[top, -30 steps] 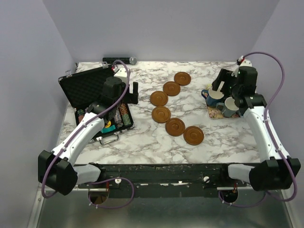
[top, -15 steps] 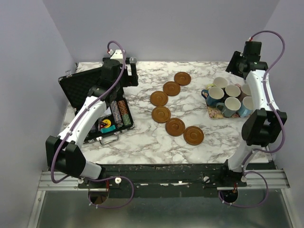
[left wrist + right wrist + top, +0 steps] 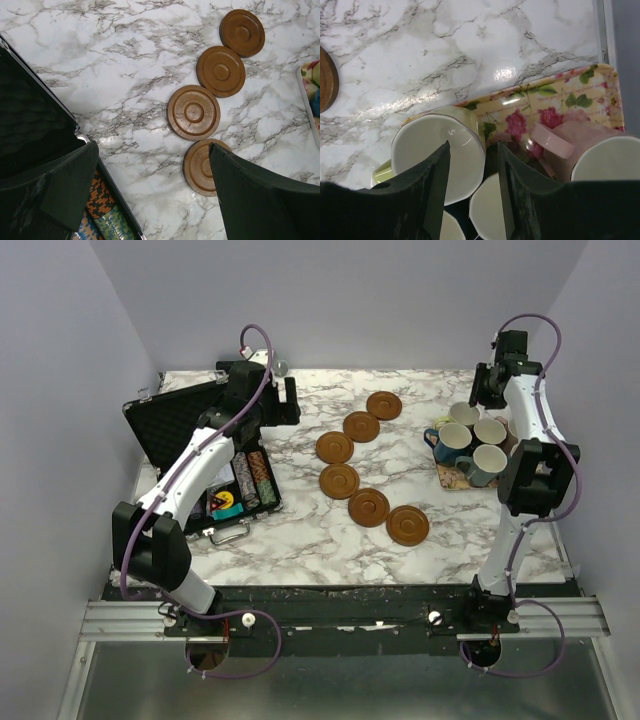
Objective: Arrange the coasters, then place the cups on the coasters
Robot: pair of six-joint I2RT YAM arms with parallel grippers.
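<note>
Reddish-brown wood: six coasters [image 3: 340, 480] lie flat on the marble counter [image 3: 300, 535]. They form a bent line that starts near the middle of the far edge. Three slant toward the near-left, then three slant toward the near-right. Each lies close beside the next, and all six are bare.

Cups [image 3: 490, 430] stand crowded on a floral tray [image 3: 447, 478] by the right edge of the counter, mouths up and cream insides showing. The dark blue cup [image 3: 448, 440] is at the tray's inner side, nearest the coasters. The right arm hides some of the group.

Left hand [image 3: 152, 150]: fingers spread wide and grasping nothing, hovering over the counter toward the far-left. Below it, four of the coasters show, and its right finger covers part of the nearest one. An open black case [image 3: 185, 425] with rows of striped chips [image 3: 262, 480] sits at the left edge.

Right hand [image 3: 473, 147]: it hangs over the far end of the tray, fingers part-way apart. The rim of the pale yellow-green cup [image 3: 427, 150] runs between them, one finger over the cup's mouth and the other outside its wall. I cannot tell whether the fingers press on the wall. The pink cup [image 3: 580, 145] stands just beside it on the tray, handle toward the yellow-green one.
</note>
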